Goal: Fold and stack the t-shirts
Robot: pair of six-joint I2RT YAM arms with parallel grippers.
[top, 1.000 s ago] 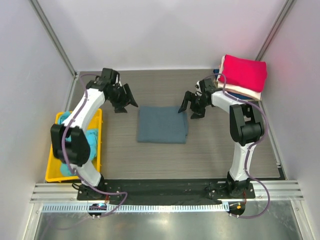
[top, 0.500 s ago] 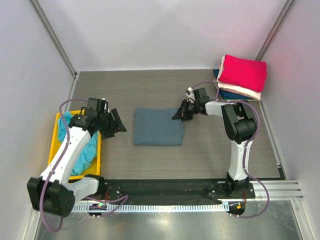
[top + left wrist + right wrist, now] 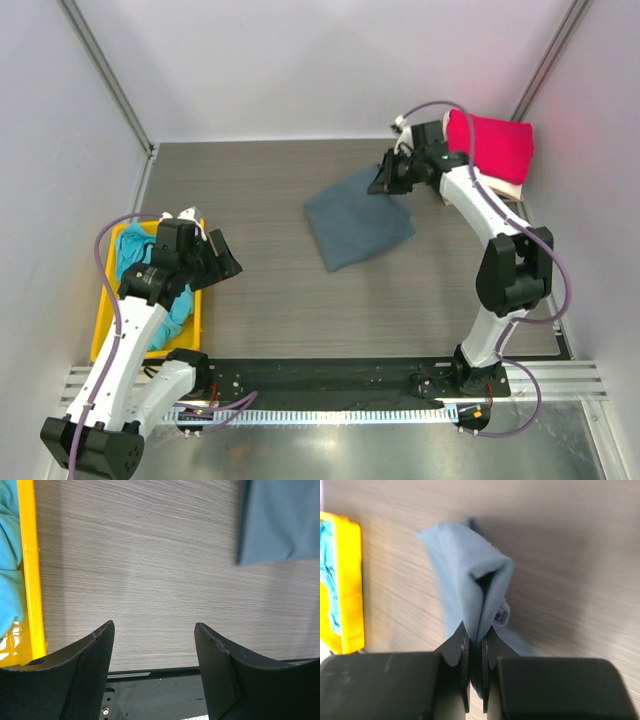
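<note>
The right gripper (image 3: 386, 182) is pinched tight on a bunched edge of the folded slate grey-blue cotton t-shirt (image 3: 358, 225). That corner is raised, and the rest trails skewed over the grey wood-grain table (image 3: 250, 190), just left of the stack topped by the folded crimson t-shirt (image 3: 490, 145). Far left of that stack, the left gripper (image 3: 222, 262) hangs with jaws apart and empty, beside the yellow plastic bin (image 3: 100, 335) holding the bright teal t-shirt (image 3: 130, 255). My worry is that the pinch holds too few layers. On a lift toward the stack, the lower folds could fall open, or trailing cloth could drag the crimson shirt askew.
</note>
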